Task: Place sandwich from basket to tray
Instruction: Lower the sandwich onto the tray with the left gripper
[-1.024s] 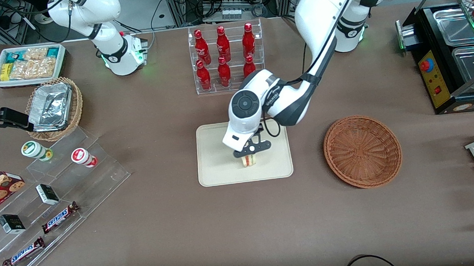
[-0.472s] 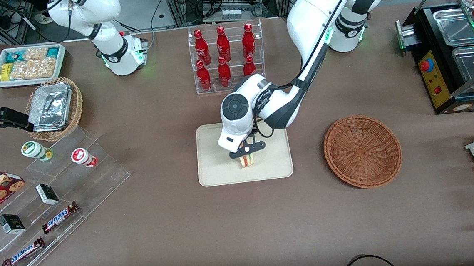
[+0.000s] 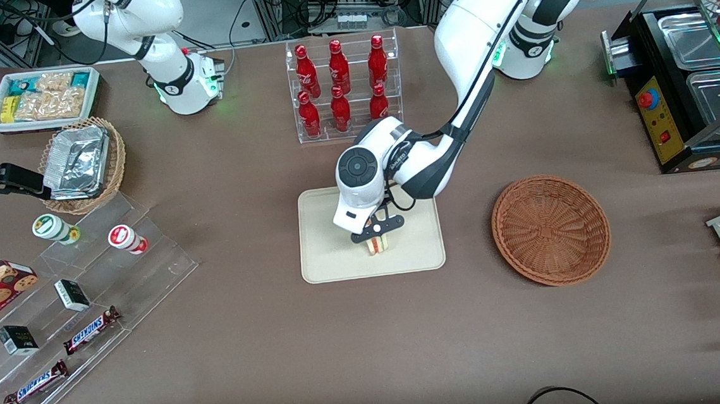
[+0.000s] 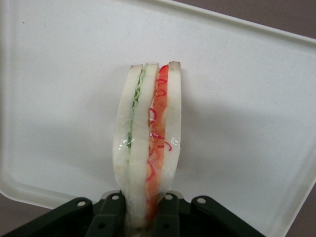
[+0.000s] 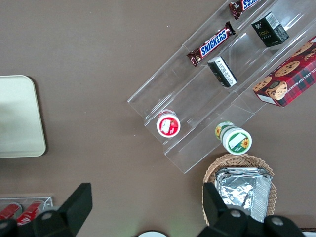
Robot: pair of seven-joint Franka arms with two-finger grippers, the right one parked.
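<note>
While the white working arm reaches over the middle of the brown tabletop [image 3: 370, 341], its black claw [image 3: 376, 234] hangs low over the flat cream-beige rectangular plastic tray [image 3: 326, 255], clenched on the small clear-wrapped triangular sandwich [image 3: 376, 245] of pale bread with red and green filling. Seen from the front, the sandwich stands on edge at the tray's surface, on the half nearer the working arm's end; whether it rests on the tray cannot be told. The round reddish-brown woven wicker basket [image 3: 551, 230] sits well apart from the tray, toward the working arm's end of the tabletop. A clear acrylic rack of red bottles [image 3: 342, 89] stands farther from the front camera than the tray.

From the left wrist camera, the sandwich [image 4: 148, 143] stands upright between the two dark fingers [image 4: 111, 215], which press its bread faces, with the pale tray [image 4: 256, 98] all around it and its raised rim showing against the brown surface.

From the right wrist camera, a rounded corner of the tray [image 5: 19, 118] shows beside a clear stepped display stand [image 5: 207, 89] holding chocolate bars, small cartons and two round cups.
</note>
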